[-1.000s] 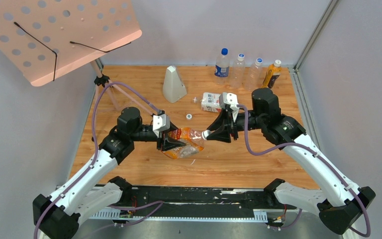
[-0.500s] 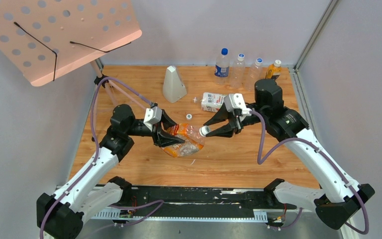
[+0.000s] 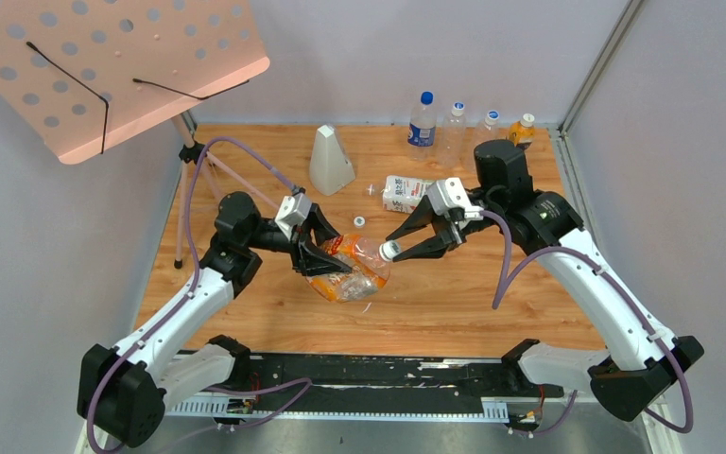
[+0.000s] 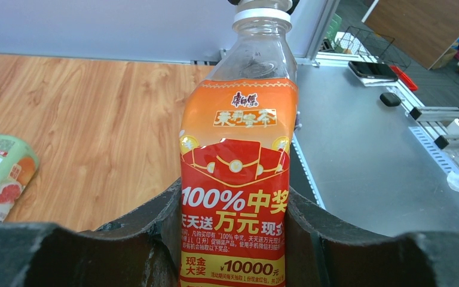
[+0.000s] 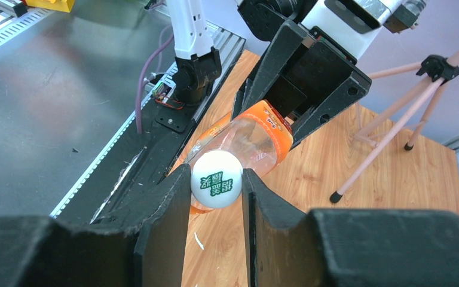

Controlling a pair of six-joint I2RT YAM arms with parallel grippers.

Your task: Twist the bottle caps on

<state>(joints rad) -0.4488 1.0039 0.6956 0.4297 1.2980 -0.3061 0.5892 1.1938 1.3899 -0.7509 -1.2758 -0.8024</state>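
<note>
Two clear bottles matter here. The orange-labelled bottle (image 3: 348,263) is clamped round its labelled body by the left gripper (image 3: 317,251), with its neck pointing toward the right arm. In the left wrist view the dark fingers (image 4: 326,239) press against both sides of the label, and the clear shoulder and neck above them show no liquid. The larger green-white-orange bottle (image 3: 403,193) lies on its side on the wooden table (image 3: 454,303), behind the right gripper (image 3: 389,251) and held by neither arm. Whether anything is inside it cannot be told.

One white cap (image 5: 217,182) sits at the mouth of the orange-labelled bottle. It is pinched between the right gripper's two fingers, which are closed narrowly on its rim. How far it is threaded on cannot be told. The second white cap (image 3: 360,221) lies loose on the table just behind the held bottle's neck, between the two grippers and touched by neither.

The orange label carries the brand 康师傅 near its top. Below that, large white print reads "100% 中奖", then "天天送万元现金", and "¥10000" sits on a yellow band. The held cap bears green characters, too blurred to read.

Four more bottles stand along the table's far edge, among them a blue-capped bottle (image 3: 423,118).
</note>
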